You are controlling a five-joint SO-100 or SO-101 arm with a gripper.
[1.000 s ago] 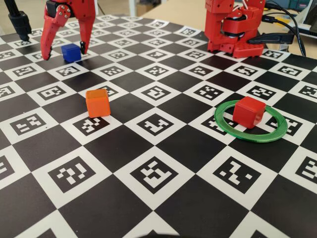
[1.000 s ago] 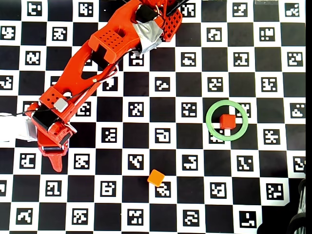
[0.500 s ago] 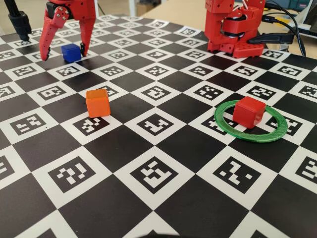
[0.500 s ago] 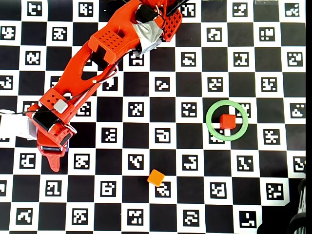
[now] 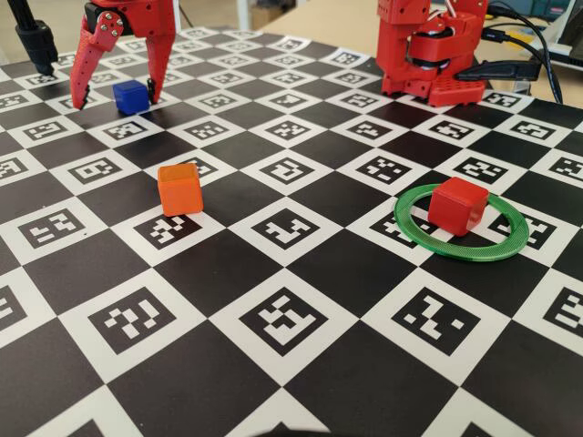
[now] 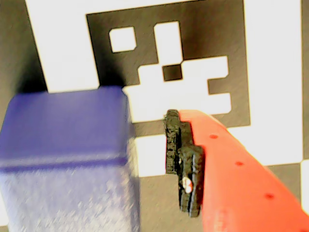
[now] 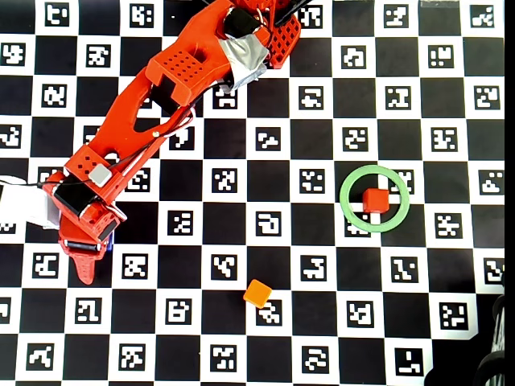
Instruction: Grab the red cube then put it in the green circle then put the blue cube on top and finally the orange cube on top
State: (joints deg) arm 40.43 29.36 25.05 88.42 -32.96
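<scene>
Matte deep-blue blue cube sits between spread jaws.

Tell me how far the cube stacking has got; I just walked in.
Done: the red cube sits inside the green ring. In hand: the open gripper straddles the blue cube, which rests on the board, not yet gripped or lifted. Left: stacking blue on red, then the orange cube, which lies untouched mid-board.
</scene>
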